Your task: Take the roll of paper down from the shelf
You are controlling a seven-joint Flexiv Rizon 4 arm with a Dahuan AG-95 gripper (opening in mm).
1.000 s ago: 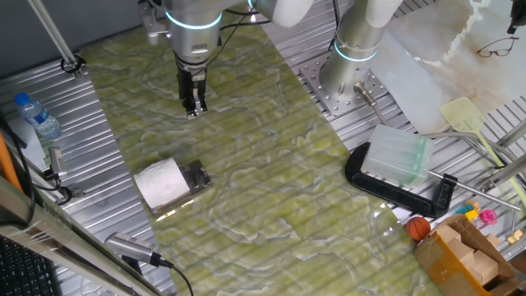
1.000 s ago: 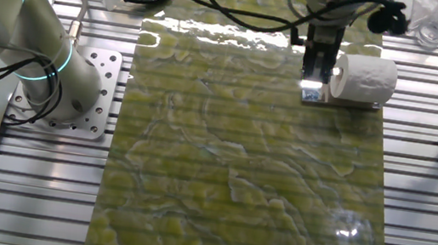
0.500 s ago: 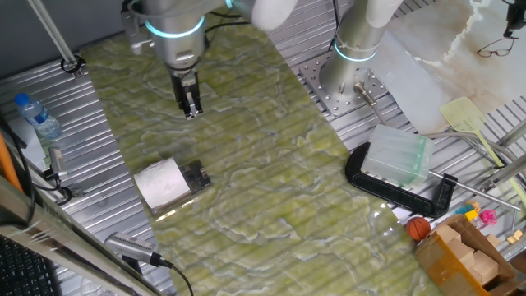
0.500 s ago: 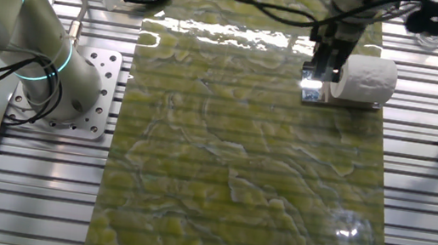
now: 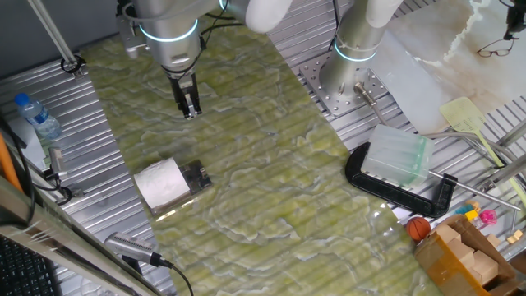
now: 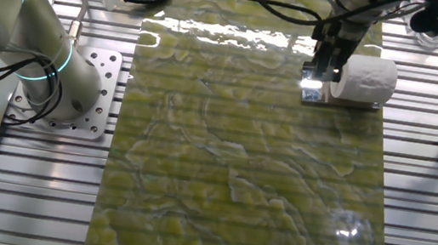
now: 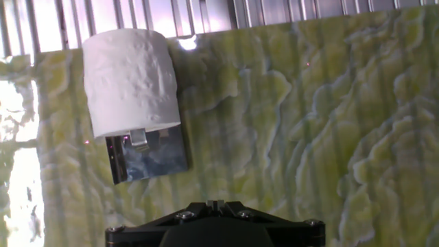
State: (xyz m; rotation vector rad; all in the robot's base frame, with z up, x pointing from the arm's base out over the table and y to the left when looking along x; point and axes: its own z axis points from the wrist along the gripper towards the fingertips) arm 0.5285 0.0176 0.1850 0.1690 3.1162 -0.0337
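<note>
The roll of paper (image 5: 162, 182) is a white cylinder lying on its side on the shelf (image 5: 196, 176), a small shiny metal stand on the green marbled mat. My gripper (image 5: 191, 112) hangs above the mat, well beyond the roll, with its fingers close together and nothing between them. In the other fixed view the gripper (image 6: 319, 71) shows just left of the roll (image 6: 366, 78) and over the shelf (image 6: 312, 94). In the hand view the roll (image 7: 130, 81) and the shelf (image 7: 151, 158) lie at upper left; only the gripper's black base shows.
A clear ribbed plastic box (image 5: 398, 158) rests on a black clamp (image 5: 400, 194) at the right. A water bottle (image 5: 38, 116) stands at the left. A second arm's base (image 5: 355, 51) stands behind the mat, with clutter at the lower right.
The arm has turned the gripper a little, almost without moving it. The fingers stay together. The roll and the shelf have not moved.
</note>
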